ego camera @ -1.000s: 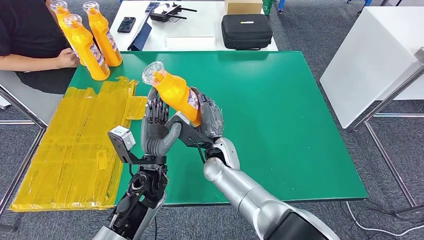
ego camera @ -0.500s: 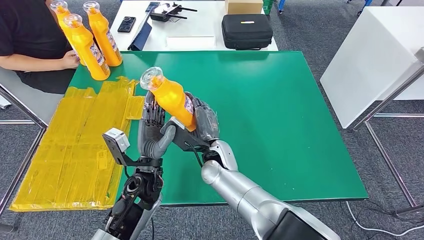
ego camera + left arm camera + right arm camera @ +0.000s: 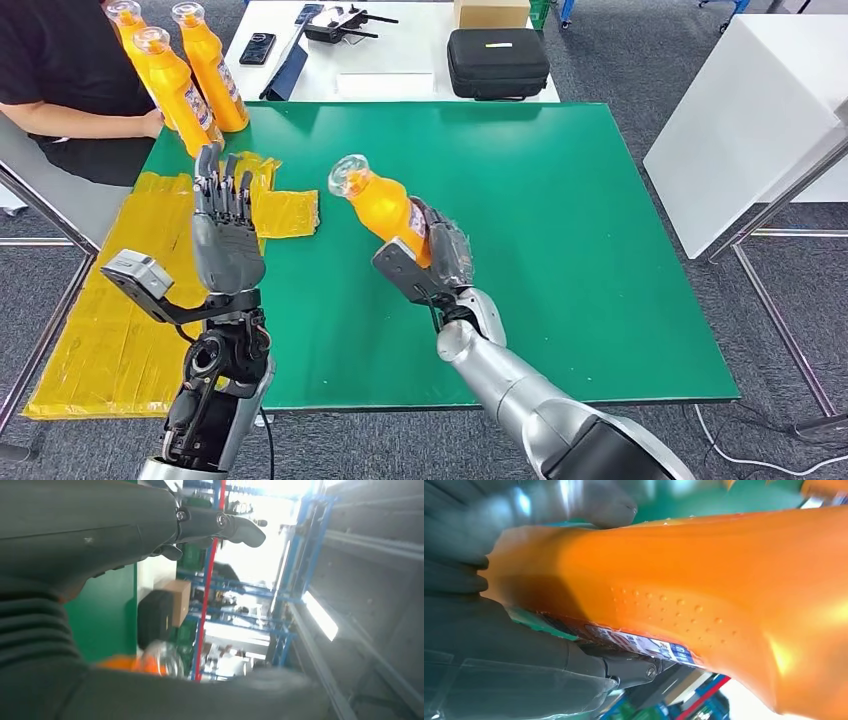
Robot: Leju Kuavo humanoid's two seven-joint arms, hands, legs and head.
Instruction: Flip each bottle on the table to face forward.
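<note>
My right hand [image 3: 432,258] grips an orange bottle [image 3: 385,208] with a clear cap above the middle of the green table [image 3: 560,200]; the bottle tilts with its cap up and to the left. Up close in the right wrist view, the orange bottle [image 3: 704,595] lies across my fingers [image 3: 524,665], with its label edge showing. My left hand [image 3: 225,235] is raised over the table's left edge, fingers straight and apart, holding nothing. Three more orange bottles [image 3: 185,70] stand upright at the table's far left corner.
A person in black [image 3: 70,80] sits at the far left with a hand by the standing bottles. Yellow plastic sheets [image 3: 130,290] cover the left side of the table. Behind it, a white table [image 3: 390,70] carries a black case [image 3: 495,60], a phone and a cardboard box.
My left hand has moved away from the bottle and swung left, fingers now spread. My right hand has carried the bottle to the right, toward the table's middle.
</note>
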